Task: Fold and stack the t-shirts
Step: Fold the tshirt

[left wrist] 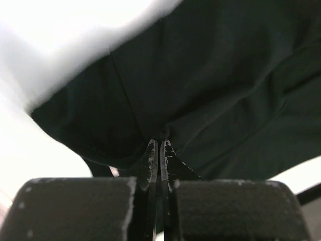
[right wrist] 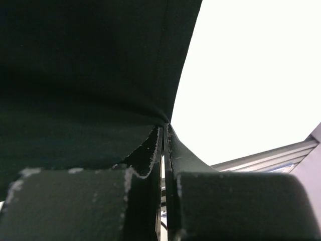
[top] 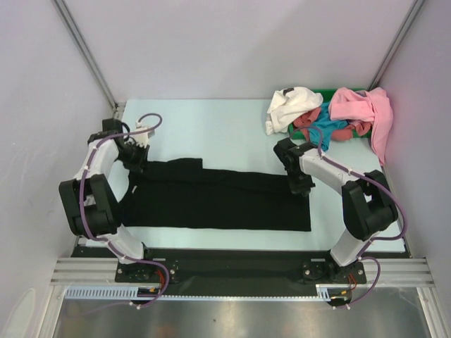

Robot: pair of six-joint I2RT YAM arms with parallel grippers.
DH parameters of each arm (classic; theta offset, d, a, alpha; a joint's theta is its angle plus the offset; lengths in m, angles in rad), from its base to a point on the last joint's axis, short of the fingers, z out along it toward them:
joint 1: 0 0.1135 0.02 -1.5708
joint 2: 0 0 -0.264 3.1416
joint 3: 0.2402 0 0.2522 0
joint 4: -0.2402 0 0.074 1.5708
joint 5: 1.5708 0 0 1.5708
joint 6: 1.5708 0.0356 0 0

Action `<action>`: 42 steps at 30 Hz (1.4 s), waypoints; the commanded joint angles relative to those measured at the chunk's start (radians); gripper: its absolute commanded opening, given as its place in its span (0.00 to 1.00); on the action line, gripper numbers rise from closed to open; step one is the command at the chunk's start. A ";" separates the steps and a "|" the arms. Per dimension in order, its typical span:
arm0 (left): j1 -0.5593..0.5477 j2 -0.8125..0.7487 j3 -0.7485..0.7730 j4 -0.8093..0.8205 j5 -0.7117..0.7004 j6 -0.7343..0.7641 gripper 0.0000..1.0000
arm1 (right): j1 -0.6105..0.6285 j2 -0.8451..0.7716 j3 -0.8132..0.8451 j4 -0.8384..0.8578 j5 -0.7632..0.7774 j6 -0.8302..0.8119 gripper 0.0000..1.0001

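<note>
A black t-shirt (top: 218,201) lies spread as a long band across the table (top: 211,127). My left gripper (top: 138,159) is shut on the shirt's far left corner; in the left wrist view the fingertips (left wrist: 159,144) pinch a fold of the black cloth (left wrist: 210,85). My right gripper (top: 300,184) is shut on the shirt's far right edge, and the right wrist view shows the gripper (right wrist: 164,128) closed on the hem of the black cloth (right wrist: 85,75). More t-shirts, white (top: 291,105), teal (top: 325,127), red (top: 307,123) and pink (top: 363,109), lie heaped at the back right.
A green container edge (top: 330,91) shows behind the heap. White walls and metal posts close the table in on three sides. A black strip and rail (top: 239,271) run along the near edge by the arm bases.
</note>
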 commanded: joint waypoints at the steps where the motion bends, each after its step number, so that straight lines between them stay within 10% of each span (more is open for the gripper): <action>1: 0.044 -0.059 -0.079 -0.028 -0.050 0.076 0.01 | -0.006 -0.025 -0.019 -0.013 -0.008 0.026 0.00; 10: 0.083 -0.064 -0.171 -0.148 -0.139 0.271 0.06 | -0.011 -0.008 -0.068 0.052 -0.051 0.034 0.00; 17: 0.095 -0.056 -0.074 -0.436 -0.006 0.522 0.56 | -0.011 -0.002 -0.064 0.055 -0.050 0.032 0.00; 25: 0.054 0.015 -0.045 -0.055 -0.130 0.057 0.55 | -0.005 -0.004 -0.056 0.066 -0.062 0.043 0.00; 42: -0.012 0.142 -0.134 0.077 -0.149 -0.051 0.42 | 0.000 -0.014 -0.064 0.072 -0.037 0.036 0.00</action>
